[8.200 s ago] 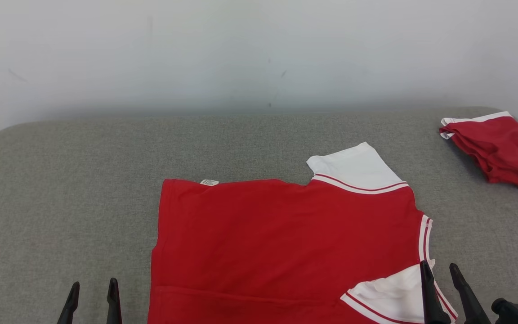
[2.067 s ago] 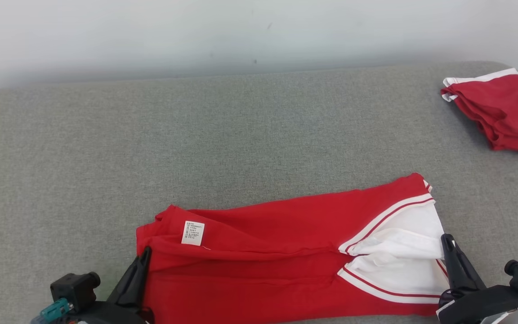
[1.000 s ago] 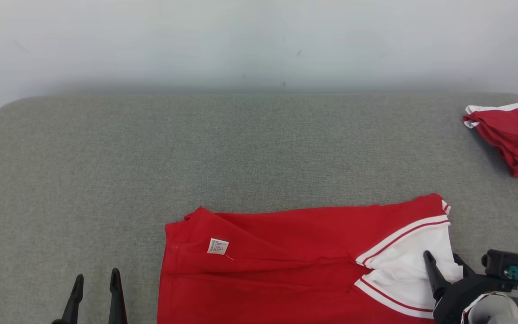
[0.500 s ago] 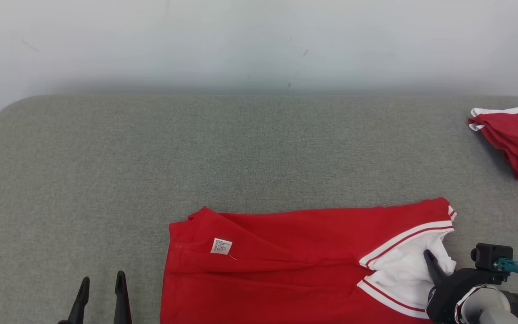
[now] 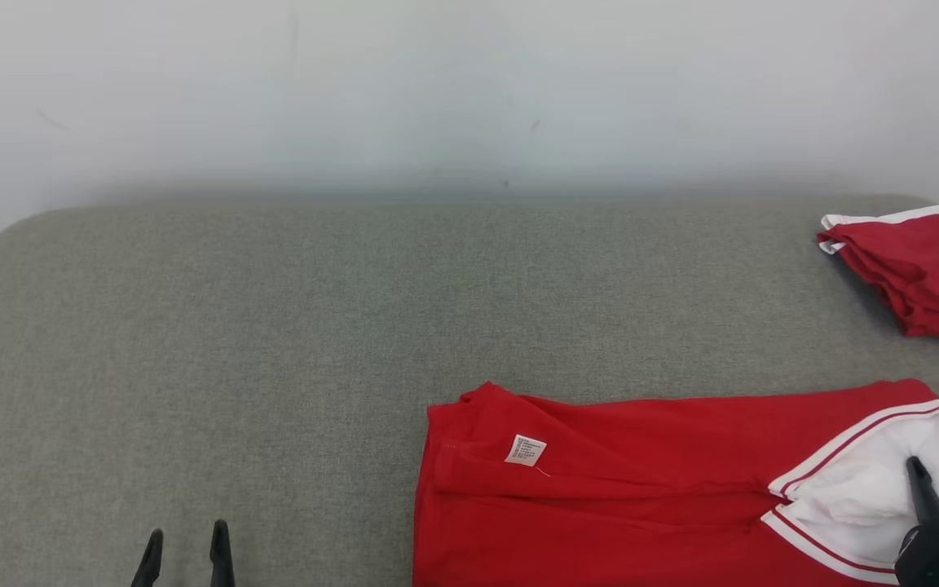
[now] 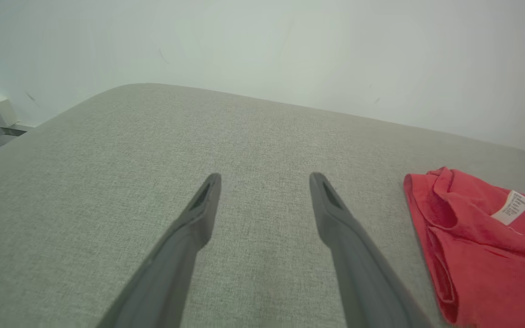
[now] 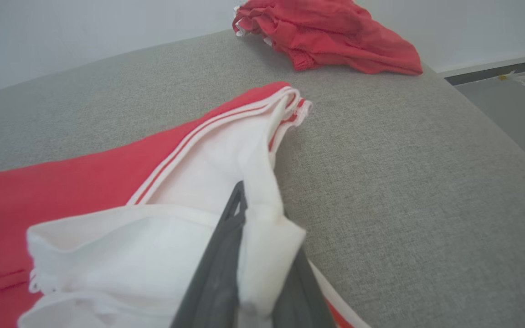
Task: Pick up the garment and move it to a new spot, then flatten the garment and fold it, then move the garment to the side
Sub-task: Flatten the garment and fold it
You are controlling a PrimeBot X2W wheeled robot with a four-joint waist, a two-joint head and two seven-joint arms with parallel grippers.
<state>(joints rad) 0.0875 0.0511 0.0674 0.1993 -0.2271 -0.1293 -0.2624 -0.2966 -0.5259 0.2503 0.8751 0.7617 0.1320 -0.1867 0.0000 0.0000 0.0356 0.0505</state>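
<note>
**Folded once, sleeve pinched, move aside still to do**

The grey padded surface (image 5: 274, 326) spans the head view. The red garment (image 5: 641, 497) lies at lower right, doubled lengthwise into a band. Flattening looks done and folding at least begun, and I judge that shifting it aside remains. Another red garment (image 5: 914, 273) sits at upper right. The right gripper (image 5: 919, 481) is pinched onto the white sleeve (image 7: 226, 150). The left gripper (image 5: 186, 554), at lower left, stands wide and empty.

A grey woven fabric surface (image 5: 233, 326) runs back to a plain white wall (image 5: 437, 81). Near its far right corner lies a crumpled red cloth pile (image 5: 918, 269) edged with white trim.
</note>
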